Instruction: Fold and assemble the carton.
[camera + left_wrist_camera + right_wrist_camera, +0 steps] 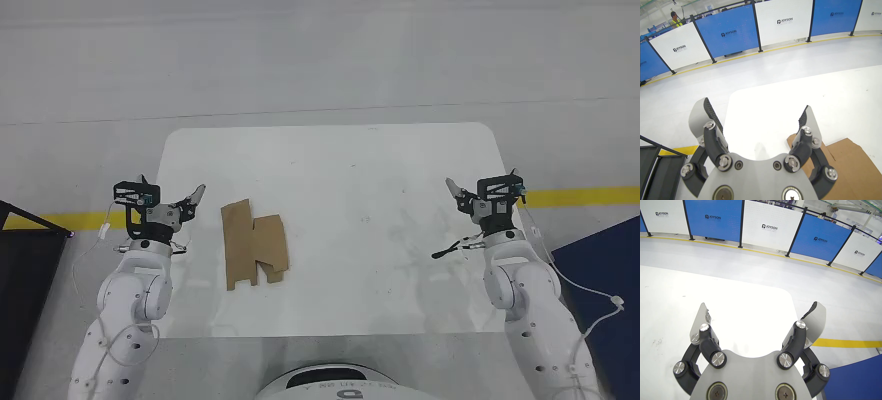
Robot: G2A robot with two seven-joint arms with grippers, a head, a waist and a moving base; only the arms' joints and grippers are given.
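One flat piece of brown cardboard, the unfolded carton (pixel 255 247), lies on the robot's left half of a white table with rounded corners (pixel 400 170). The carton rests flat against the tabletop, its outline stepped and notched, with flaps jutting out along the edge nearer the robot. Nothing stands on it and nothing holds it.

Just beside the carton, toward the table's left edge, sits the left gripper (pixel 176 198), made of silver metal with black ribbed pads. Its two fingers are spread wide apart with only air between them, and in the top view a strip of bare table separates it from the cardboard. In the left wrist view the left gripper (pixel 756 103) points out across the table (pixel 791 94), and a corner of the carton (pixel 848 161) shows behind and beside one finger.

Well apart from the carton, at the table's right edge, is the right gripper (pixel 481 195). Its fingers are also spread wide and hold nothing. The right wrist view shows the right gripper (pixel 759 303) over a rounded corner of the table (pixel 677 285).

Beyond the table lies a pale grey floor crossed by a yellow painted line (pixel 580 197). Blue and white partition panels (pixel 725 37) on black posts stand farther off.
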